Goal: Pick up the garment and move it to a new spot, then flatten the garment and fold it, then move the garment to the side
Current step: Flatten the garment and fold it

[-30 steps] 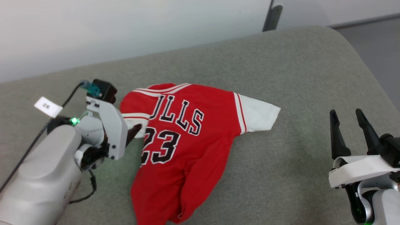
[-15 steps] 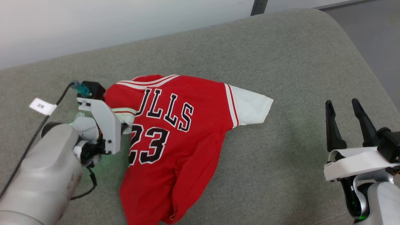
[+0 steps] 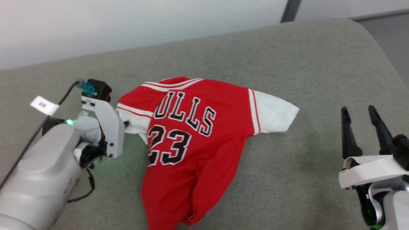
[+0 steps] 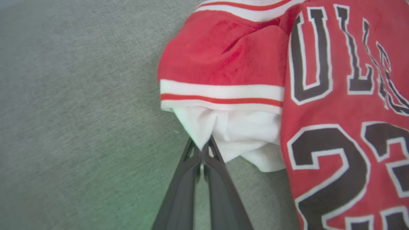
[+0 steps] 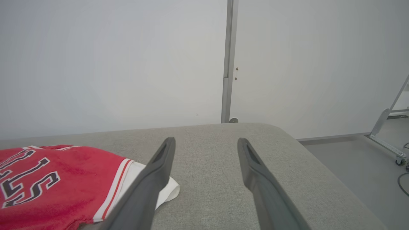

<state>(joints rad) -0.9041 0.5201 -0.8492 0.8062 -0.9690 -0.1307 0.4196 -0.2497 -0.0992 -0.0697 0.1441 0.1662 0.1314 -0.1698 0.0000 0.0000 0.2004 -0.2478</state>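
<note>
The garment (image 3: 195, 140), a red jersey with white sleeves and black "BULLS 23" lettering, lies crumpled on the grey padded surface (image 3: 287, 64). My left gripper (image 3: 125, 124) sits at its left side, shut on the white sleeve. In the left wrist view the two dark fingers (image 4: 188, 166) pinch the tip of that white sleeve (image 4: 204, 127), below the red-white striped trim. My right gripper (image 3: 362, 116) stands open at the lower right, apart from the garment (image 5: 57, 182), with nothing between its fingers (image 5: 159, 166).
A white wall (image 3: 127, 28) runs behind the padded surface, with a grey post (image 5: 227, 60) in it. The surface's rounded right edge (image 3: 380, 48) drops to a grey floor (image 5: 367, 156). A metal frame on casters (image 5: 388, 127) stands far right.
My left gripper has shut on the white sleeve, which it stood open beside a second ago. The head camera has shifted; the right gripper stays open.
</note>
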